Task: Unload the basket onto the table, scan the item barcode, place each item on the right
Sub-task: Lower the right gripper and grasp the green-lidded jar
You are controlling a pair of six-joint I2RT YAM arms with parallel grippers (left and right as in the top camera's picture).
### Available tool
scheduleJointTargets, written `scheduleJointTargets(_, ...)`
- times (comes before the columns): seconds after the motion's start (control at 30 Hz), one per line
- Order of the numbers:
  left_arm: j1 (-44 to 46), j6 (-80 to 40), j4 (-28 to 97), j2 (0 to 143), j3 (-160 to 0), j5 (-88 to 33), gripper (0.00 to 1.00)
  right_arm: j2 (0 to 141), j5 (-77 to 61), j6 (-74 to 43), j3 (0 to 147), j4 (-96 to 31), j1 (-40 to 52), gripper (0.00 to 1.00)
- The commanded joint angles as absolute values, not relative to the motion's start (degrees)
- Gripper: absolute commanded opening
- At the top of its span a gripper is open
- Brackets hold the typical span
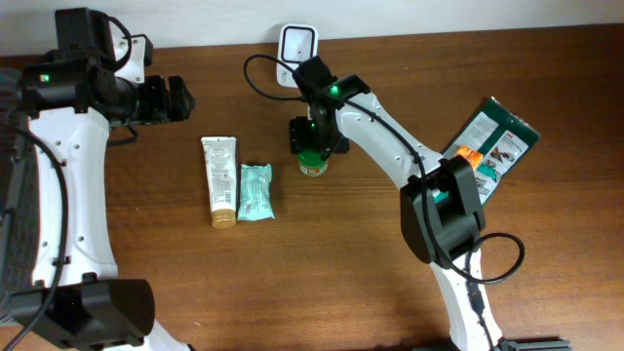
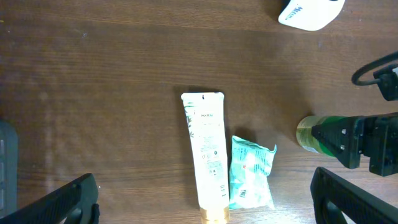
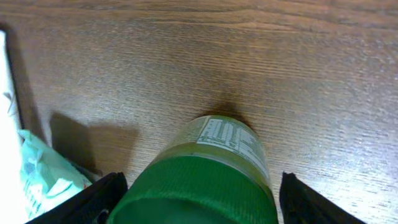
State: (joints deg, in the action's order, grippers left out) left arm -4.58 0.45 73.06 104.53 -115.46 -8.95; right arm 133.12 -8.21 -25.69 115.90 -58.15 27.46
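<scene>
Overhead, the green-capped bottle (image 1: 312, 166) stands on the wooden table (image 1: 341, 283) just above mid-frame, below the white scanner (image 1: 297, 44) at the top edge. The right gripper (image 1: 314, 146) hangs straight over it and hides part of it, so its jaws cannot be read here. The left gripper (image 1: 183, 98) sits upper left, well apart from the bottle, dark and side-on. A white tube (image 1: 220, 180) and a teal packet (image 1: 255, 190) lie side by side left of the bottle. A green-and-orange pouch (image 1: 492, 146) at the right is partly covered by the arm. In the left wrist view, only its own fingertips show, in the bottom corners, spread wide and empty. The bottle sits at the right, half hidden behind the other gripper, and the scanner is cropped at the top. In the right wrist view, the cap is cut off at the bottom edge and the label print is too small to read. Fingers flank the cap widely; whether they press it cannot be told.
</scene>
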Motion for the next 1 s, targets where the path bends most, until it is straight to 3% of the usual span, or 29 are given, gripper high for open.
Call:
scheduleJointTargets(0.0,-4.82,1.15,72.97,104.29,-116.33,-8.93,0.99,132.44,-7.29,-20.56,116.77,-58.85,27.40,0.77)
scheduleJointTargets(0.27,-4.82,1.15,72.97,104.29,-116.33,-8.95,0.99,132.35,-7.27,11.55,125.78,-68.01,27.75,0.84)
scheduleJointTargets(0.43,-4.84,1.15,72.97,104.29,-116.33,-8.93,0.99,132.53,-7.31,20.53,123.24,-69.67,27.90,0.89)
scheduleJointTargets(0.8,-4.82,1.15,72.97,104.29,-116.33,-8.93,0.99,133.16,-10.07,20.75,118.80,-65.39,27.90,0.91)
scheduleJointTargets(0.9,-4.84,1.15,72.97,104.29,-116.33,-8.95,0.99,133.23,-9.89,20.53,118.80,-64.82,27.33,0.84)
scheduleJointTargets(0.97,-4.84,1.15,72.97,104.29,-116.33,-8.93,0.99,133.23,-9.85,19.62,118.80,-64.66,26.81,0.73)
